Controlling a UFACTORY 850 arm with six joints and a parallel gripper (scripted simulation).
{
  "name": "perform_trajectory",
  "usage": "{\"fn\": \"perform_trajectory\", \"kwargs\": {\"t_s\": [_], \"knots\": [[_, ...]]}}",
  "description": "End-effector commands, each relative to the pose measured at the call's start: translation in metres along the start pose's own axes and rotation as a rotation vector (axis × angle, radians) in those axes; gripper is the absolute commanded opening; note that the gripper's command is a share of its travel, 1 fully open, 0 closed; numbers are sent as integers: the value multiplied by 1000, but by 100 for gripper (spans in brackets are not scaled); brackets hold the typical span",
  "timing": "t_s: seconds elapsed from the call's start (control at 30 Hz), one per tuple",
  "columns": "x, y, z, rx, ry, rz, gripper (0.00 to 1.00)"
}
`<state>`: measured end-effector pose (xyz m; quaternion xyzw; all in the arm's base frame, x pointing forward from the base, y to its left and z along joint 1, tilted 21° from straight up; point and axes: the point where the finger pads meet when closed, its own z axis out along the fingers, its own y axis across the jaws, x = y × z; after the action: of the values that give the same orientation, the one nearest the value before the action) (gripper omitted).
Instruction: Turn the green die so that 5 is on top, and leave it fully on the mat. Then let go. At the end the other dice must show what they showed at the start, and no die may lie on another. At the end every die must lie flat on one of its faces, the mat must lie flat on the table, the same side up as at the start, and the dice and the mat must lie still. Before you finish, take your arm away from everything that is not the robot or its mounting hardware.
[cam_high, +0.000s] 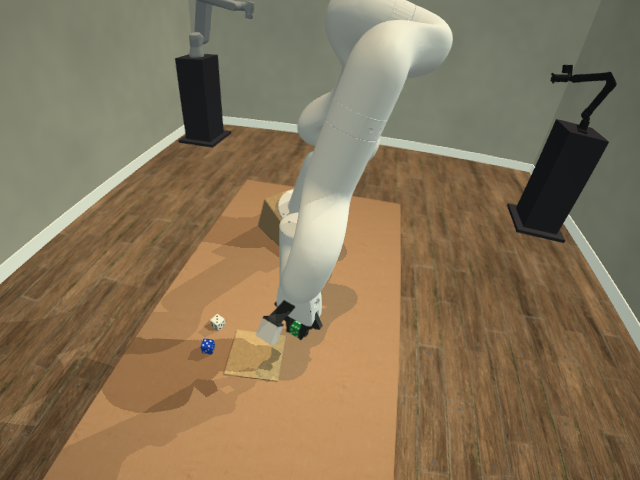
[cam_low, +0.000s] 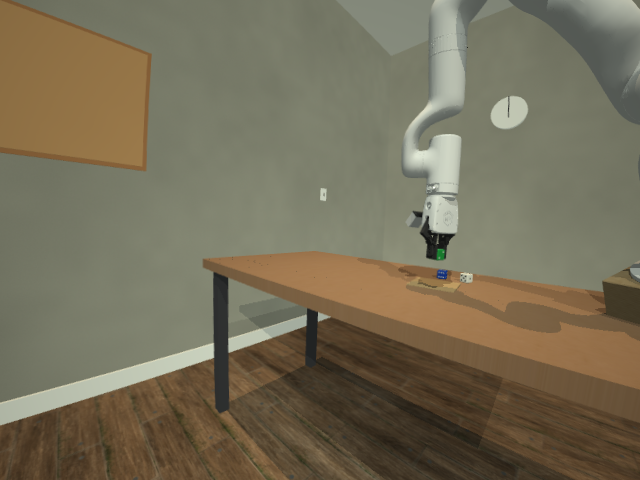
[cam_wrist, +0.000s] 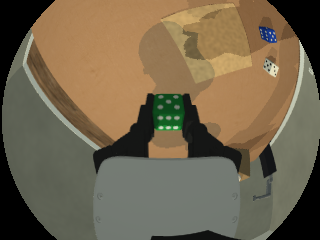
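Gripper: the gripper (cam_low: 439, 251) points straight down and is clamped on the green die (cam_low: 440, 253), one black finger (cam_wrist: 142, 126) on each side of it.
Green die: held in the air above the table (cam_low: 330, 297), clear of every surface; in the exterior view a gap shows between die and worktop.
Green die face: the wrist view shows a face with six white pips (cam_wrist: 168, 112) turned toward that camera; which face points up cannot be told.
Mat: the tan mat (cam_high: 242, 364) lies flat on the worktop, about midway across its width, below and just beside the raised die.
Mat shading: the arm's shadow falls across part of it.
Blue die: the blue die (cam_high: 207, 346) rests on the bare worktop just off the mat's edge, not touching it.
White die: the white die (cam_high: 217, 321) rests on the bare worktop near the blue one, apart from it, on the side toward the arm's base.
Arm: the white arm (cam_high: 330, 196) reaches from a box-shaped pedestal (cam_high: 268, 219) at the far end of the worktop.
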<state>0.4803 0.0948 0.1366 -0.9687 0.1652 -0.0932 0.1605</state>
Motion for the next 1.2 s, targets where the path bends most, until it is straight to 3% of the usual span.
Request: {"fn": "perform_trajectory", "kwargs": {"t_s": [0.0, 0.37, 1.07, 1.17], "knots": [[1, -1, -5, -9, -19, 2, 27], [3, 1, -5, -9, -19, -19, 27], [64, 60, 3, -2, -22, -736, 27], [65, 61, 3, -2, -22, -754, 27]]}}
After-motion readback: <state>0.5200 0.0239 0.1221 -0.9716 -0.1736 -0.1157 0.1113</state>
